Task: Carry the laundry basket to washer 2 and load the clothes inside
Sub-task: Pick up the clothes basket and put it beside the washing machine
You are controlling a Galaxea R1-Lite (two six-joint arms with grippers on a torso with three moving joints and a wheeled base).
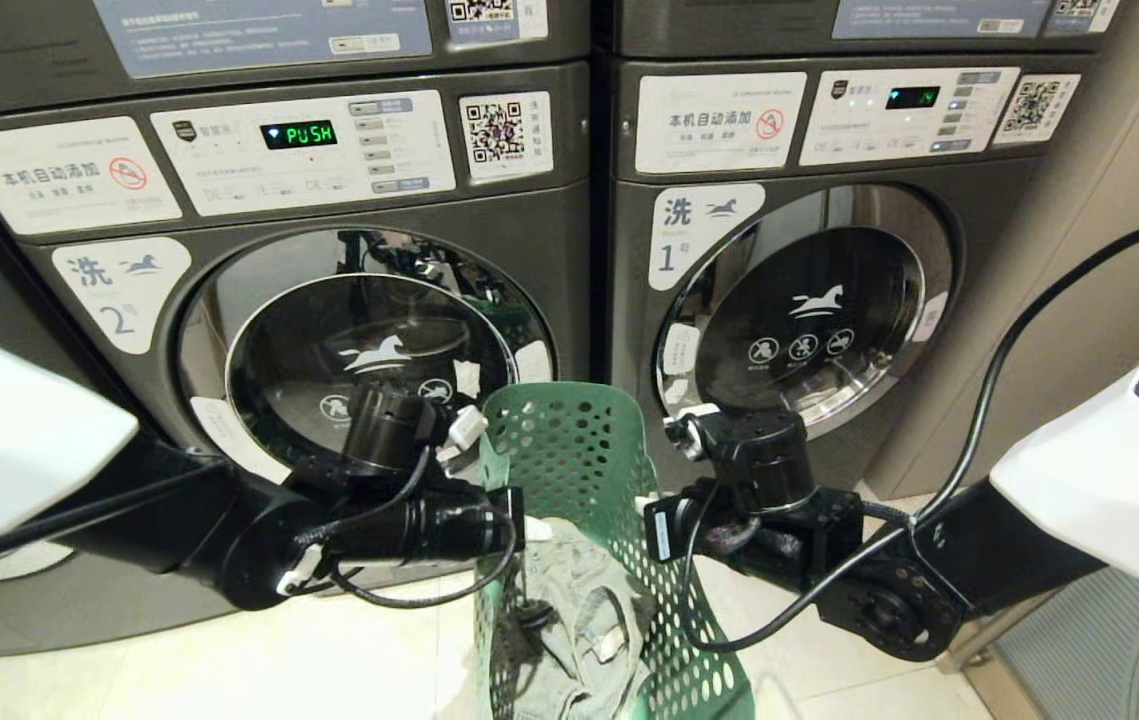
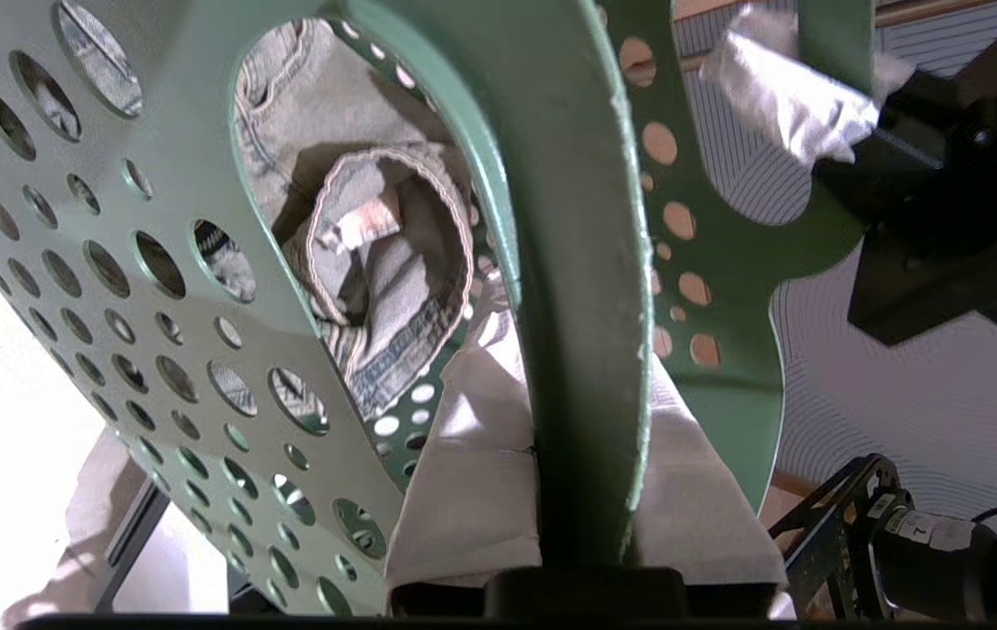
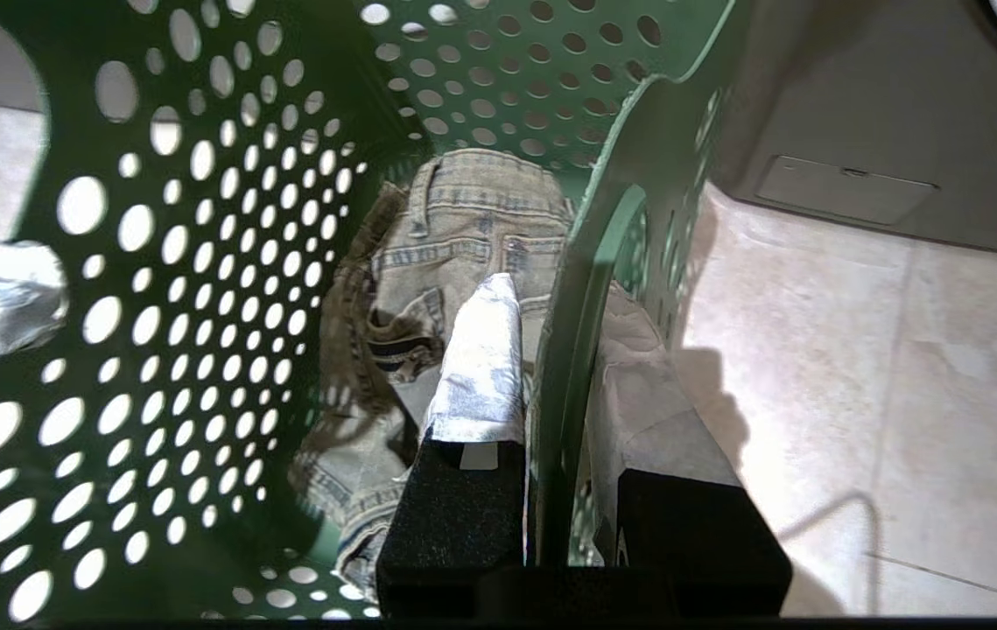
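The green laundry basket (image 1: 569,460) hangs between my two arms, low in front of the seam between the two machines. My left gripper (image 1: 521,530) is shut on the basket's left loop handle (image 2: 586,306), which runs between its cloth-wrapped fingers (image 2: 463,490). On the other side, my right gripper (image 1: 651,522) is shut on the right loop handle (image 3: 577,350), with one wrapped finger (image 3: 480,367) inside the basket and the other outside. The clothes (image 1: 569,610), a pale grey-green denim-like garment (image 3: 454,227), lie crumpled on the basket's base. Washer 2 (image 1: 119,290) stands ahead on the left with its round glass door (image 1: 369,340) closed.
The like machine labelled 1 (image 1: 809,310) stands on the right, door closed too. A beige wall panel (image 1: 1109,250) borders it on the far right. Pale floor tiles (image 1: 309,660) lie below the basket. Black cables (image 1: 989,400) trail from my right arm.
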